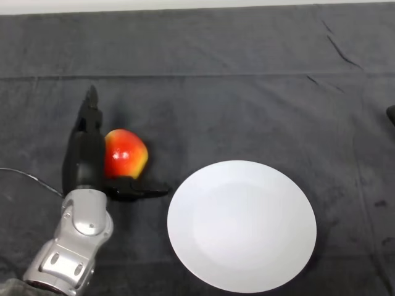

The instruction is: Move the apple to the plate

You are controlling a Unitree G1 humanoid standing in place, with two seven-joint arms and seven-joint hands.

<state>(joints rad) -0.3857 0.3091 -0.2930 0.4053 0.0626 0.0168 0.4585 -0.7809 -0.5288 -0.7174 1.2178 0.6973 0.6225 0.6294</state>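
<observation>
Fingers (91, 114) straight, pointing toward the top of the frame, running along the left side of the apple (125, 153). Thumb sticks out rightward below the apple, also extended. So the left hand (85, 161) is released, cupping the fruit from left and below rather than clamped on it; palm looks to be touching the apple's left side, can't confirm pressure.

Apple: red with a yellow patch on its lower right, sitting on the dark cloth surface (234, 92), left of centre in the frame. Not on the plate.

Silver-grey forearm comes in from the lower left corner, angled up to the hand.

Plate (242, 226): white, round, lower centre-right of the frame, flat on the surface. Its left rim is near the thumb tip but apart from it; apple sits up and to the left of the plate, a clear gap between them.
</observation>
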